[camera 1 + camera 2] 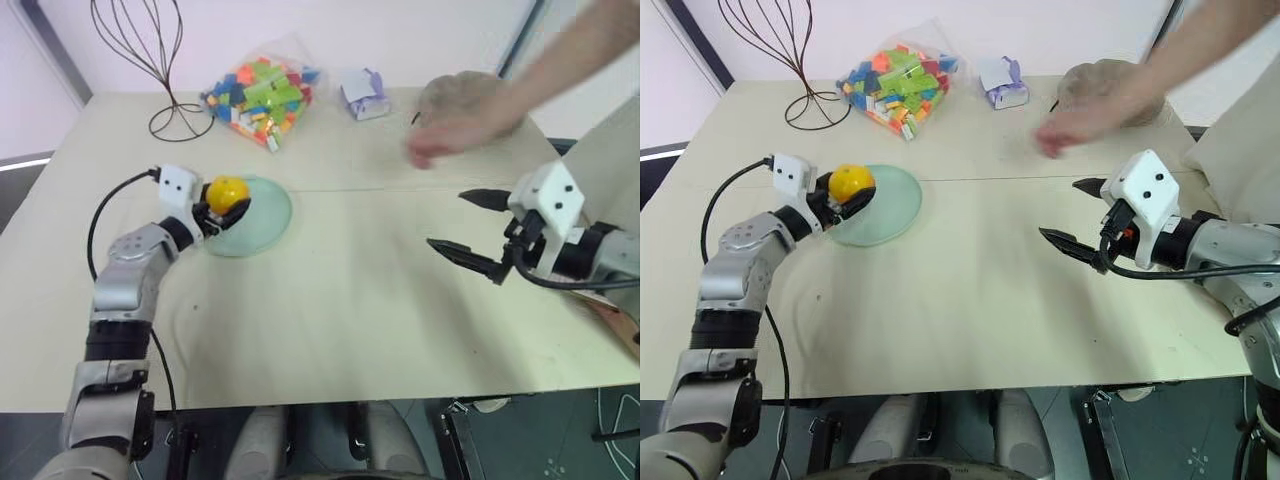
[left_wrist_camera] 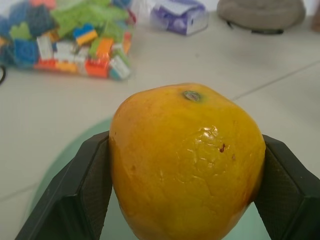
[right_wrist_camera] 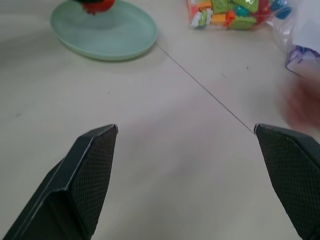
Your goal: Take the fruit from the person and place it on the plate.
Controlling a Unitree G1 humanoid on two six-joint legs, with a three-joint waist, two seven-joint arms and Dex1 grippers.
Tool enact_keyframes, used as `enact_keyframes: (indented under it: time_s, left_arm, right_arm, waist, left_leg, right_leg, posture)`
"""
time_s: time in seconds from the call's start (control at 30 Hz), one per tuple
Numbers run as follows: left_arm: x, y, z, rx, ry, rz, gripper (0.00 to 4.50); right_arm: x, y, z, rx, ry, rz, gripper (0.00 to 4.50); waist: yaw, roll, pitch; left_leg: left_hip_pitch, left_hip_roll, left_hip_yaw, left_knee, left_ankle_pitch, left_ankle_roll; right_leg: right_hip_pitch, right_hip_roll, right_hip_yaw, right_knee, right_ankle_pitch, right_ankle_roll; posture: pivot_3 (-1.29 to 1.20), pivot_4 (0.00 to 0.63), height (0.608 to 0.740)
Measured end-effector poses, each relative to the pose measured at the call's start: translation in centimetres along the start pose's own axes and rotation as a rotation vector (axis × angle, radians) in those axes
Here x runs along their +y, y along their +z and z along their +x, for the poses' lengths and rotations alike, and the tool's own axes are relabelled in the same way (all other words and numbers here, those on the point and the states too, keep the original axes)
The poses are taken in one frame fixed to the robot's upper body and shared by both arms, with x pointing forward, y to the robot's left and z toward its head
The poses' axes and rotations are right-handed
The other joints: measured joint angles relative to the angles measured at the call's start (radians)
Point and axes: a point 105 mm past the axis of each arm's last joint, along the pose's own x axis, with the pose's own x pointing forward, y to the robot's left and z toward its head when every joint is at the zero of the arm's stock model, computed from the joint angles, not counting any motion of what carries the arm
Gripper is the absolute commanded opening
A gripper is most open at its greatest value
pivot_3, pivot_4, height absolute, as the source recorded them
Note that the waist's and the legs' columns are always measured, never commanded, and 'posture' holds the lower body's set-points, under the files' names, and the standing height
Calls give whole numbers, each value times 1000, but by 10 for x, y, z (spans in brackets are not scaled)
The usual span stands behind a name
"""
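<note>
Left gripper [image 1: 222,208] clamped on fruit [image 1: 228,192], holding it over plate [image 1: 262,225], at plate's left edge. Judged next: lower onto plate, then release. Right gripper [image 1: 468,228] spread wide, idle, far right on table [image 1: 340,300]. Person's hand [image 1: 455,130] right of centre at the back, well apart.

Item count on the worktop [image 1: 350,330]:

- Fruit [image 1: 227,191]: one, between the left jaws.
- Plate [image 1: 262,222]: one, beneath the left jaws.
- Bag of toy blocks [image 1: 262,92]: one, beyond the left jaws.
- Wire stand [image 1: 150,55]: one.
- Small purple-and-white box [image 1: 364,95]: one.
- Cloth cap [image 1: 1102,82]: one.
- Person's hand [image 1: 455,130]: one, beyond the right jaws.
- Grippers: two.
</note>
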Motion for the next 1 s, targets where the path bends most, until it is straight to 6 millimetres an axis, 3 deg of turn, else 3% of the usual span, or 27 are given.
enact_keyframes:
  time_s: [0.1, 0.17, 0.2, 0.5, 0.67, 0.8, 1.0]
  left_arm:
    - [-4, -5, -4, 17, -5, -4, 3254]
    - [-6, -6, -4, 25, -8, -10, 4316]
    - [-7, -6, -5, 24, -9, -9, 4467]
    - [-12, -9, -5, 18, -18, -36, 4467]
    - [-20, 17, -13, -86, -55, -60, 4467]
    - [-19, 31, -28, -83, -70, -19, 4467]
    - [-10, 53, -65, -23, -99, 88, 4467]
  right_arm:
    - [0, -1, 0, 2, 0, 4, 4500]
    - [0, -1, 0, 1, 0, 5, 4500]
    - [1, -1, 0, 0, 1, 7, 4500]
    - [1, -1, 0, -1, 4, 18, 4500]
    - [1, -1, 0, -2, 3, 18, 4500]
    - [1, 0, 0, -4, 4, 17, 4500]
    - [5, 5, 7, -30, 33, 9, 4500]
  waist:
    - [-1, 0, 0]
    - [-1, 0, 0]
    - [-1, 0, 0]
    - [-1, 0, 0]
    - [-1, 0, 0]
    - [-4, 0, 0]
    - [-5, 0, 0]
  left_leg:
    - [0, 0, 0, 0, 0, 0]
    - [0, 0, 0, 0, 0, 0]
    - [0, 0, 0, 0, 0, 0]
    - [0, 0, 0, 0, 0, 0]
    - [0, 0, 0, 0, 0, 0]
    - [0, 1, 0, 0, 0, 0]
    - [0, 1, 0, 0, 0, 0]
  right_leg:
    - [0, 0, 0, 0, 0, 0]
    - [0, 0, 0, 0, 0, 0]
    - [0, 0, 0, 0, 0, 0]
    - [0, 0, 0, 0, 0, 0]
    - [0, 0, 1, -1, 0, 0]
    - [0, 1, 1, -1, 0, 0]
    - [0, 1, 0, -2, -2, -4]
  posture:
    - [0, 150, 740]
    - [0, 150, 740]
    - [0, 150, 740]
    - [0, 150, 740]
    - [0, 150, 740]
    - [0, 150, 740]
    - [0, 150, 740]
